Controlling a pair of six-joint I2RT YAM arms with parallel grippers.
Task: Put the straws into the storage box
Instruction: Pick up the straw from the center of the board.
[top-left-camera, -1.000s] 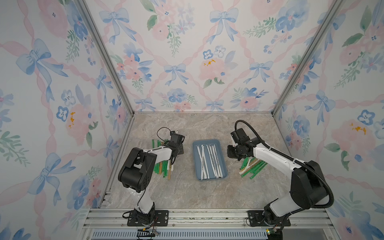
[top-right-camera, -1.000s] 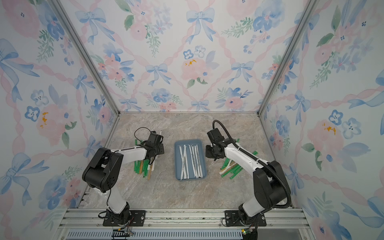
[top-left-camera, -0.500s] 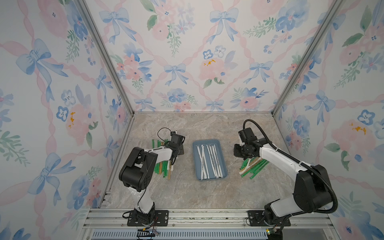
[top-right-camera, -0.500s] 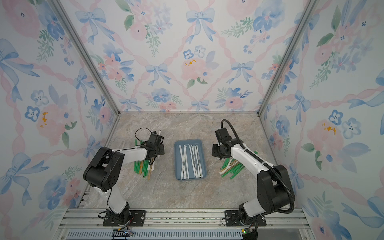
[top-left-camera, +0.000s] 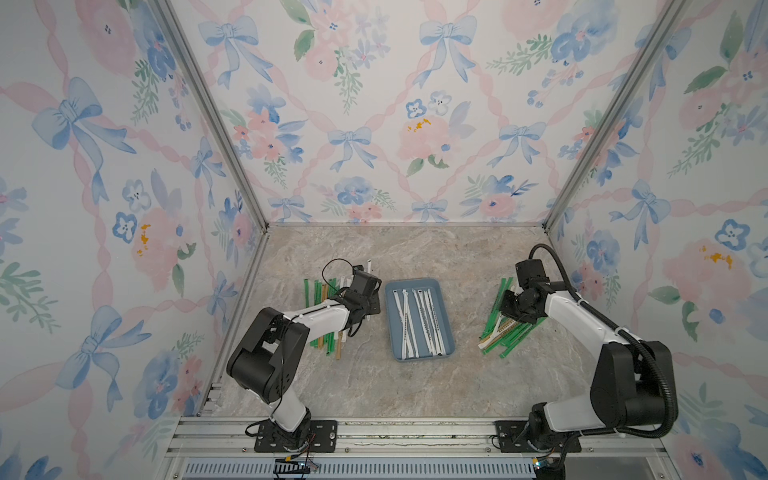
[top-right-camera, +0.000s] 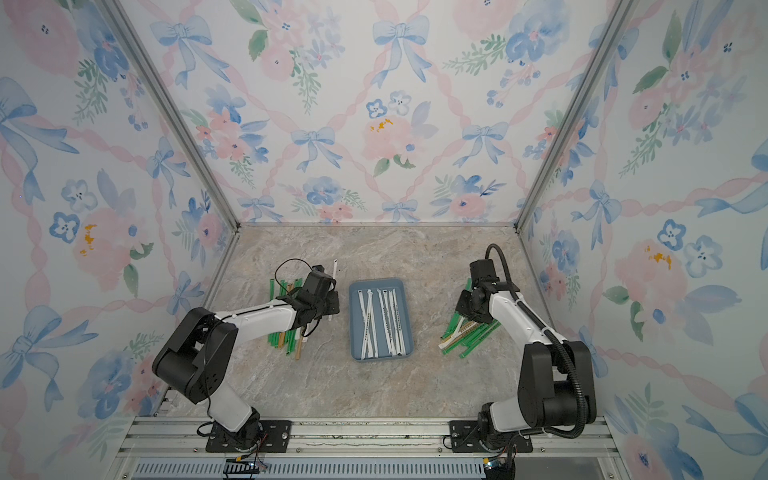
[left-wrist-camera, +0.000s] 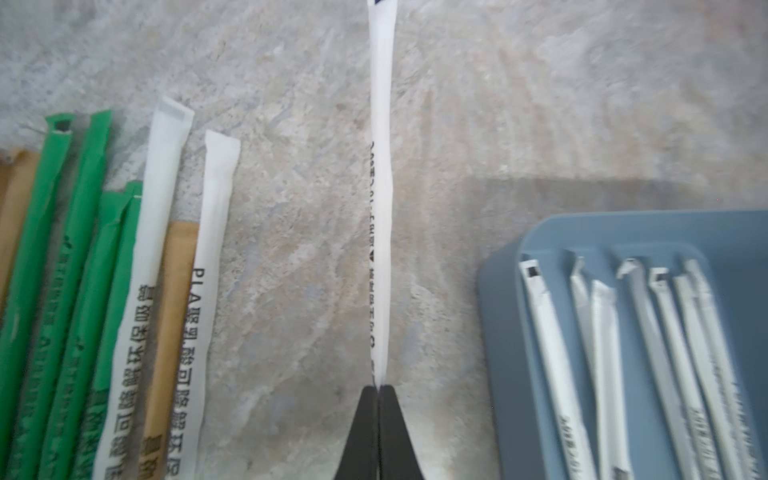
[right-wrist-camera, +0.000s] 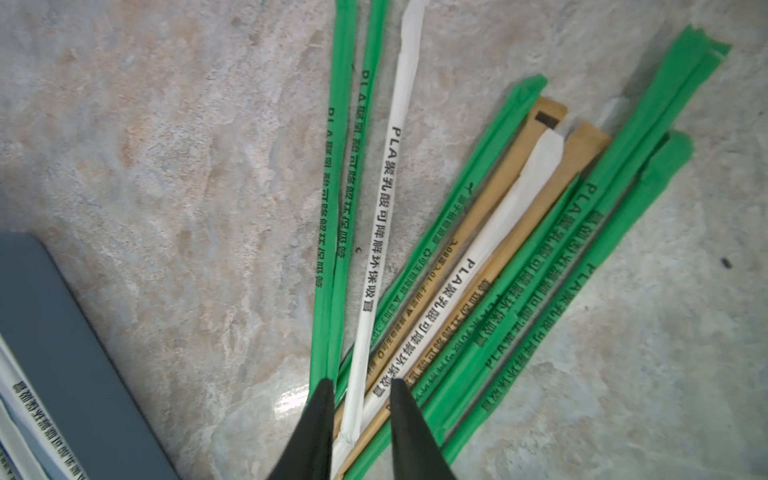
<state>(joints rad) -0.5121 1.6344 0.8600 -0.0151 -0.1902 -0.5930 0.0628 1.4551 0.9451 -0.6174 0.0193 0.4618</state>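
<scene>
**Left end effector** (left-wrist-camera: 379, 392) clenched on a thin, paper-wrapped white straw (left-wrist-camera: 381, 208), which ran straight ahead of its tips; long axis parallel to the shallow, round-cornered blue-grey plastic storage box (left-wrist-camera: 507, 332) just beside it, toward the other arm; right end effector (right-wrist-camera: 362, 382) released, astride a second white straw (right-wrist-camera: 384, 208) in a fanned pile on the marbled counter (right-wrist-camera: 166, 166).

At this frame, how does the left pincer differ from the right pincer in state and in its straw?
The left pincer is shut on the lone white straw; the right pincer stands open, straddling the piled white straw without gripping it. The left pincer's straw sits apart from the others, near the storage box; the right pincer's lies among green and tan straws. Both point along a white printed straw.
</scene>
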